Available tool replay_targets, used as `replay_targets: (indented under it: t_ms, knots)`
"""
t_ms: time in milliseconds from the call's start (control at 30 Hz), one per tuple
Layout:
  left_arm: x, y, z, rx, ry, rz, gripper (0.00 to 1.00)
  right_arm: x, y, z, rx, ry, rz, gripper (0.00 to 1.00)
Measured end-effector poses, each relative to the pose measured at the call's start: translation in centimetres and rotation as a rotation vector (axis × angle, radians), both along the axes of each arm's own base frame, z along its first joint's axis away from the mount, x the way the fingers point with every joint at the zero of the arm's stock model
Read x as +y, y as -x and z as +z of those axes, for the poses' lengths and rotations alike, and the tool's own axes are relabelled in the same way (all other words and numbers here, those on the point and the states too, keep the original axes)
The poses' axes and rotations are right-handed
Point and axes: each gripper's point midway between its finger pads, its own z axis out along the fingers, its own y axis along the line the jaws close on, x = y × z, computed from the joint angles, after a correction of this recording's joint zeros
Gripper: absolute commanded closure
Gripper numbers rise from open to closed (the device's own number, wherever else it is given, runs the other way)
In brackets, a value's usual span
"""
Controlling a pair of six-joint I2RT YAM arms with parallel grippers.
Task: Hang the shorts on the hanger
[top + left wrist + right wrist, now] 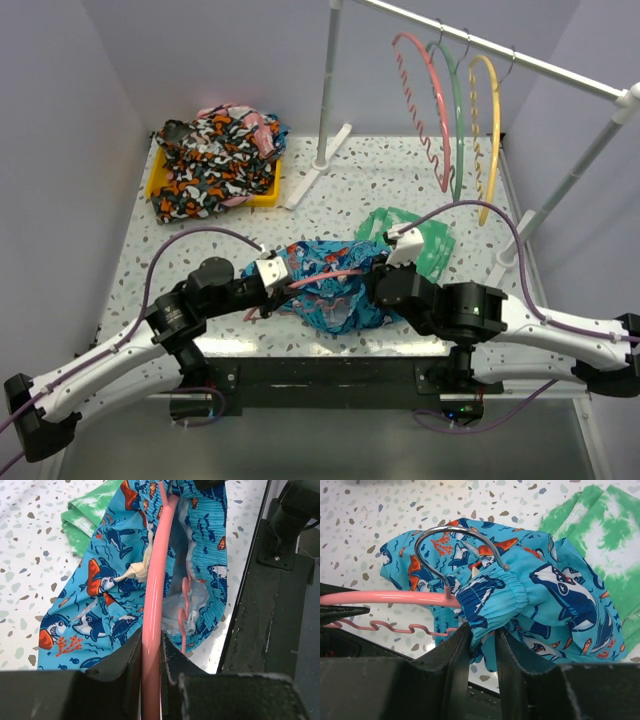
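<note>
The turquoise shark-print shorts (335, 290) lie bunched at the table's front middle. A salmon-pink hanger (318, 277) runs through them. My left gripper (272, 274) is shut on the hanger's smooth arm (152, 595), left of the shorts (95, 605); in the left wrist view the gripper (151, 642) clamps it tightly. The ridged lower arm (185, 610) sits inside the waistband. My right gripper (388, 262) is opening on the elastic waistband (492, 592), its jaws (482, 637) just below the metal hook (455, 535). The pink arm (385, 598) sticks out to the left.
A rack at the back right carries a second pink hanger (425, 100), a green hanger (455, 115) and a yellow hanger (490, 125). A green-white cloth (425, 240) lies beside the shorts. A yellow tray (262, 196) at back left holds an orange-black-white garment (215, 160).
</note>
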Motion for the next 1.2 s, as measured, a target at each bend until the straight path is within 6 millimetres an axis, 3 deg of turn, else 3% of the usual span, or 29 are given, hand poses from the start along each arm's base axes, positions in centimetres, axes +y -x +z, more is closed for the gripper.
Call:
replay_targets:
  t_ms: [133,300,500,800,900,1000,1100,1133,1200]
  knots:
    - [-0.3,0.1,-0.7,0.020,-0.019,-0.015,1.00,-0.4,-0.2,0.6,-0.056,-0.058,0.010,0.57]
    - [-0.6,0.1,-1.4,0.036,-0.037,-0.029,1.00,0.9,-0.9,1.7,-0.104,-0.080,0.024,0.47]
    - [-0.8,0.3,-1.6,0.044,-0.042,-0.040,1.00,2.7,-1.5,-0.3,-0.095,-0.005,0.022,0.43]
    - [-0.8,0.3,-1.6,0.045,-0.040,-0.045,1.00,2.4,-1.6,-1.7,-0.055,0.004,-0.033,0.42]
    - [-0.9,0.4,-1.7,0.047,-0.043,-0.049,1.00,2.3,-1.8,-2.0,-0.056,0.008,-0.055,0.46]
    - [-1.1,0.5,-2.1,0.058,-0.056,-0.057,1.00,2.3,-2.0,-2.8,-0.052,0.037,-0.079,0.57]
    - [-1.4,0.6,-2.7,0.071,-0.073,-0.068,1.00,2.4,-2.1,-3.4,-0.046,0.050,-0.096,0.78]
    - [-1.5,0.6,-2.9,0.075,-0.078,-0.073,1.00,2.4,-2.2,-3.5,-0.044,0.050,-0.102,0.91]
    - [-1.7,0.7,-3.2,0.080,-0.085,-0.076,1.00,2.0,-2.2,-3.6,-0.049,0.059,-0.115,1.00]
